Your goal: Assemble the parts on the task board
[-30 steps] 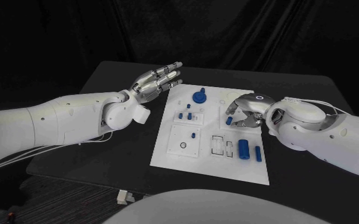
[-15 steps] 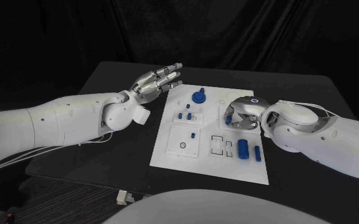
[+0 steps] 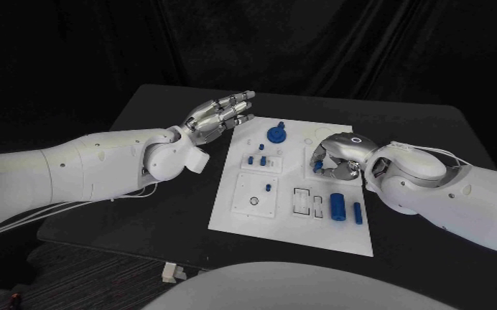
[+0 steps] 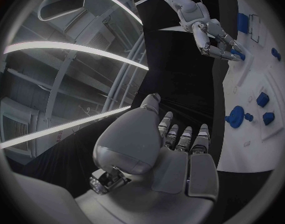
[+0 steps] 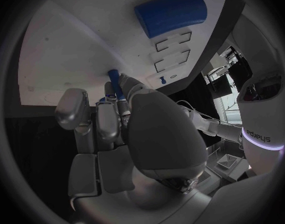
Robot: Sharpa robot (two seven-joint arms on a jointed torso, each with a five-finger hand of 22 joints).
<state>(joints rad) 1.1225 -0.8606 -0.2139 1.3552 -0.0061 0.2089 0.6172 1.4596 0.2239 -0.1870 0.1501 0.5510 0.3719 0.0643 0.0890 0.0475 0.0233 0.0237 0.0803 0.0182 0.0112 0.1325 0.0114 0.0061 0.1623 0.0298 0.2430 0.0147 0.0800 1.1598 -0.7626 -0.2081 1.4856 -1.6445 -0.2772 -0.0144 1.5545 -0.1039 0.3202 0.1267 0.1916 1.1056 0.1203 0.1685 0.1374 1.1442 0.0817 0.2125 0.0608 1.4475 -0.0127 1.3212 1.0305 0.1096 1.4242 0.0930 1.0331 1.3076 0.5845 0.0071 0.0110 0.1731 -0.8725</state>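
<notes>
White task board [image 3: 233, 217] at the middle of the black table [image 3: 155, 109]. Right hand [image 3: 337, 156] — fingers curled down over the board's right half, pinching a small blue peg [image 5: 114, 80]. Left hand [image 3: 217, 115] — held above the table just beside the board's far left corner, fingers apart, holding nothing. A blue cylinder [image 3: 337, 205] lies on the board's near right part.
</notes>
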